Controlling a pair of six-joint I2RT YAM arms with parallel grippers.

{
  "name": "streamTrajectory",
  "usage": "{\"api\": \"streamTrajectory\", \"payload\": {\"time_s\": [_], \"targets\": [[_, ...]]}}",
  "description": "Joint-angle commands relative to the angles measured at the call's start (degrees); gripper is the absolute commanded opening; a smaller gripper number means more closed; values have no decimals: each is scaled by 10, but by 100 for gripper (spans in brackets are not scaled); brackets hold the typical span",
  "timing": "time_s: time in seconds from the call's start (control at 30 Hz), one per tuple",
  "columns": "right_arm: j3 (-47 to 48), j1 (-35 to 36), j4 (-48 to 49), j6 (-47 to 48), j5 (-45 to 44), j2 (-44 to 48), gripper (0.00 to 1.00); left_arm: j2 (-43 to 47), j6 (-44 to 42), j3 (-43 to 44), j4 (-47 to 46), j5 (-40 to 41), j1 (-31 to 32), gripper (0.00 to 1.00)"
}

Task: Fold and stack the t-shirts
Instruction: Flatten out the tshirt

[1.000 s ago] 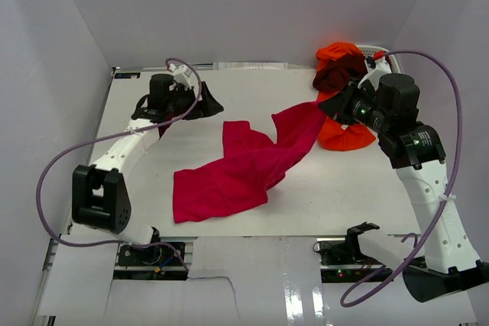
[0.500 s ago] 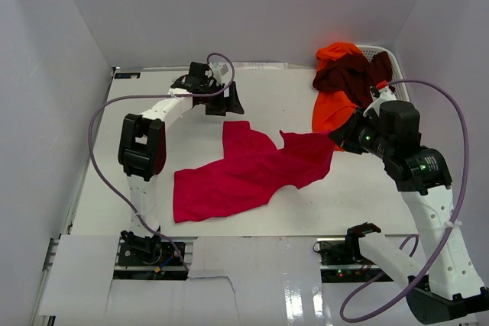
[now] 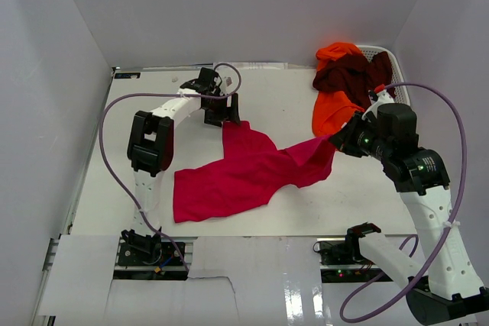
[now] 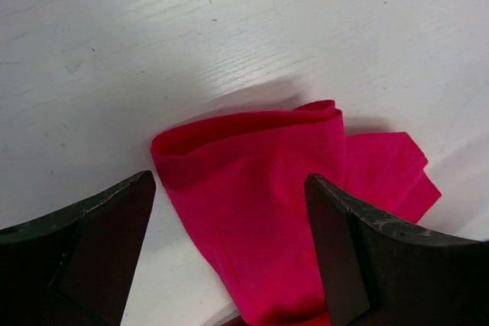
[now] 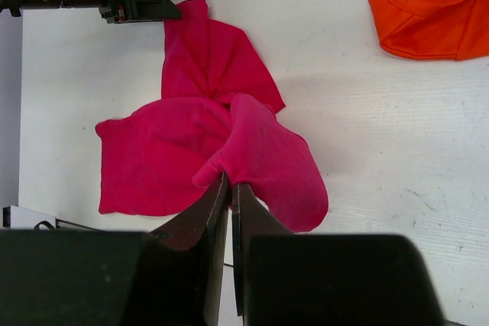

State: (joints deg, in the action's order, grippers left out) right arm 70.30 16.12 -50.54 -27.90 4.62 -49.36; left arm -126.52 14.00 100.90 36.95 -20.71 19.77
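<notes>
Now that the left gripper (image 4: 228, 185), fingers spread, has reached a corner of the crimson-red cloth t-shirt (image 3: 229, 177), whose other edge the right gripper (image 5: 231, 186) pinches, flattening can likely begin.

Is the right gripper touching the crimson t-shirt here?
Touching. The right wrist view shows the right gripper with its fingers pinched shut on a raised fold of the crimson t-shirt, and the cloth drapes off their tips.
</notes>
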Motion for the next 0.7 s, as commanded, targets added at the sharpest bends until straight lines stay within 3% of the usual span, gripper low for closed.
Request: {"api": "streamTrajectory", "payload": {"time_s": [0.0,0.1,0.17,0.2,0.23,0.33,0.4,0.53,0.67], "targets": [[-2,-3,11,7,-5,6,8,-14,-12,27,22,53,10,90],[-4,-3,12,7,-6,7,8,-25,-10,31,26,58,14,89],[-6,-3,12,7,-5,7,8,-34,-10,37,31,61,19,77],[-6,-3,13,7,-4,7,8,-38,-10,46,34,61,20,70],[-6,-3,13,7,-4,7,8,-50,-9,51,37,60,22,54],[-5,-3,12,7,-4,9,8,-69,-10,75,53,55,24,35],[0,-3,11,7,-8,8,8,-72,-8,87,62,60,24,0],[17,-3,10,17,-25,-8,8,-45,10,98,78,110,17,0],[42,-12,18,36,-57,-49,8,46,65,84,77,141,-30,0]]}}
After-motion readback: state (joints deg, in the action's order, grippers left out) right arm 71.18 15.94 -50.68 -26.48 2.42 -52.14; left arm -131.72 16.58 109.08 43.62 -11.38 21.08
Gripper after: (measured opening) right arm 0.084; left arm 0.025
